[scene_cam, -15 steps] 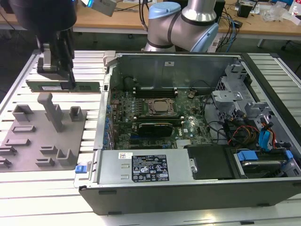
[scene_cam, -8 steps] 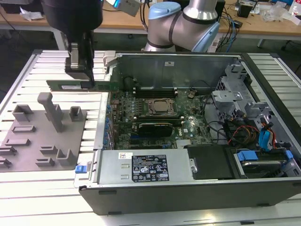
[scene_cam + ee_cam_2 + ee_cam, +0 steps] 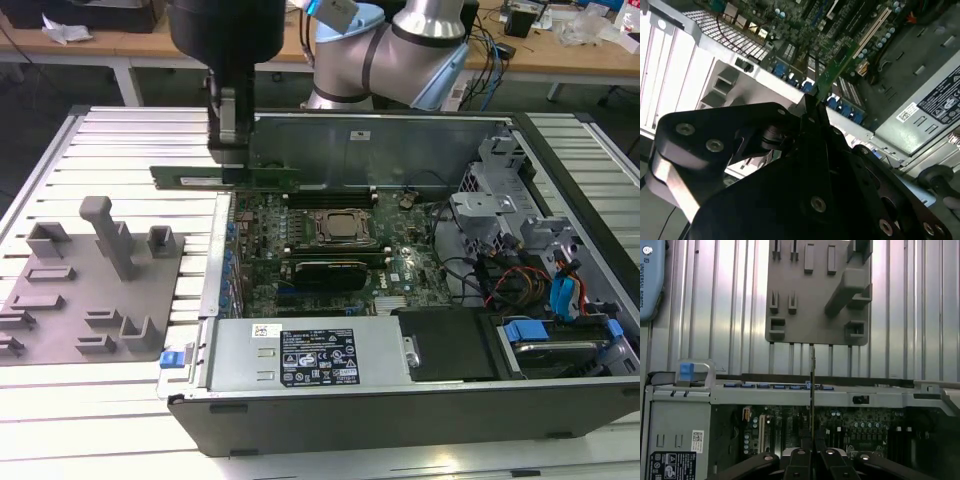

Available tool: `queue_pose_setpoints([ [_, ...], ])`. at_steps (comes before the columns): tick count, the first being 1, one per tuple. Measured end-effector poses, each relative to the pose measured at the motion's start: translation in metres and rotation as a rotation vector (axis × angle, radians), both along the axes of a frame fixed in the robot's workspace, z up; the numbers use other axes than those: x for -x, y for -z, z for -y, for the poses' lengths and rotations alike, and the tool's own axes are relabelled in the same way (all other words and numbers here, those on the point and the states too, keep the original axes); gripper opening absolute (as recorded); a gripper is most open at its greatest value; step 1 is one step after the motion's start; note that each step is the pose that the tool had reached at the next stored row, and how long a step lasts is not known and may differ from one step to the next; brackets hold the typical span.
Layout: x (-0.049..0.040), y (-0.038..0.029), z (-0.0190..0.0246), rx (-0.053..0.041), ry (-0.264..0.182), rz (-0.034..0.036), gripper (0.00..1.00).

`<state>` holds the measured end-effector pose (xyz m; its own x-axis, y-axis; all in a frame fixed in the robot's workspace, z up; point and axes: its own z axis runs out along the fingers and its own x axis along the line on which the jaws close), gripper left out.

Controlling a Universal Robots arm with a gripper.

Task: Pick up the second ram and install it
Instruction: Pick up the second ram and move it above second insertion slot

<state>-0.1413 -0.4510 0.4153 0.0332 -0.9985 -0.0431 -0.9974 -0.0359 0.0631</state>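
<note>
Second ram [image 3: 275, 178]: pinched on its upper edge by the closed gripper [image 3: 232, 158] and held level in the air. It straddles the case [image 3: 212, 285] wall on the exterior view's left, between the gray fixture [image 3: 90, 290] and the motherboard slots [image 3: 330, 198], touching neither.

Step, judged: pick done, carry in hand, not yet seated.

Next move calls for aligning the stick over 1 free slot with its clips open.

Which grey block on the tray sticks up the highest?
The tall post near the middle of the grey tray. It rises well above its neighbours, and every other block there is short and stubby.
</note>
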Motion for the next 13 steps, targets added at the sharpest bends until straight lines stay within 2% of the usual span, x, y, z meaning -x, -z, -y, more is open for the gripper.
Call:
queue_pose_setpoints([
  [3, -0.0164, 0.0000, -0.0021, 0.0000, 0.000, -0.0018, 0.13],
  [5, -0.0229, 0.0000, -0.0031, -0.0001, 0.000, -0.0026, 0.13],
  [7, -0.0389, 0.0000, -0.0061, 0.0000, 0.000, -0.0043, 0.13],
  [9, -0.0446, 0.0000, -0.0072, 0.0000, 0.000, -0.0048, 0.13],
  [13, -0.0776, 0.0000, -0.0151, 0.0000, 0.000, -0.0083, 0.13],
])
